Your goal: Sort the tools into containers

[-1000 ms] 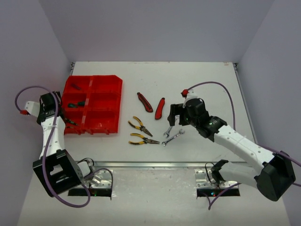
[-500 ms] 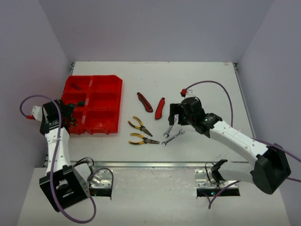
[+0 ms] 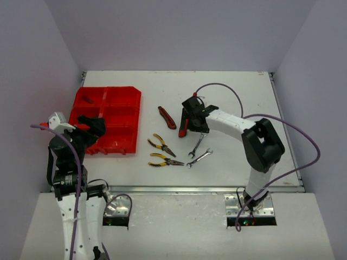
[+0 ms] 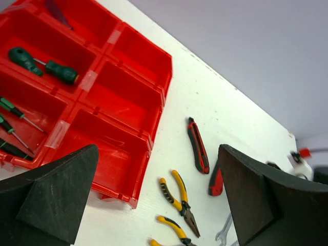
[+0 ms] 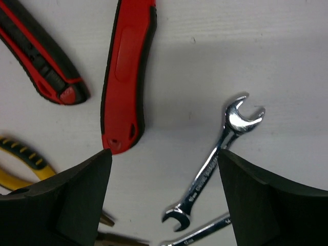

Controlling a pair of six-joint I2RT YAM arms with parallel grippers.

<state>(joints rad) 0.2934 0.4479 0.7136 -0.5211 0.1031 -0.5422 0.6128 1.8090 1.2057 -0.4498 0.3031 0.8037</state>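
Tools loose on the table [image 3: 244, 97] number six, gathered mid-frame in the overhead view. Nearest the arm bases lie two yellow-handled pliers [image 3: 165, 160] and two silver wrenches [image 3: 199, 157]. Just beyond them are two knives, a bright red knife [image 3: 184, 125] and a darker knife [image 3: 167, 117].

The right gripper [image 3: 192, 115] hangs over the bright red knife's upper end, jaws spread wide and holding nothing. In its wrist view the knife's butt sits just off the finger [image 5: 66, 200] at lower left. Its long axis runs up the frame with a slight tilt, roughly square to the line between the fingers (a fair lie for a pinch across its width). One wrench lies slantwise, lower left to upper right, close by the other finger. The jaws' midpoint is over the table between the two. Which is meant I cannot tell, though a small shift toward frame left would likely centre the knife. This arm is much the nearer to all six.

At the left of the overhead view the left gripper [image 3: 91, 127] hovers over the lower left part of the red tray [image 3: 120, 111], likewise wide open and unladen. Its wrist view shows stubby green-handled screwdrivers [image 4: 43, 64] in one compartment (one or two, I cannot tell). At least two thin screwdrivers [image 4: 15, 110] lie in the next toward frame bottom, and a dark item [image 4: 57, 11] in the compartment at the top.
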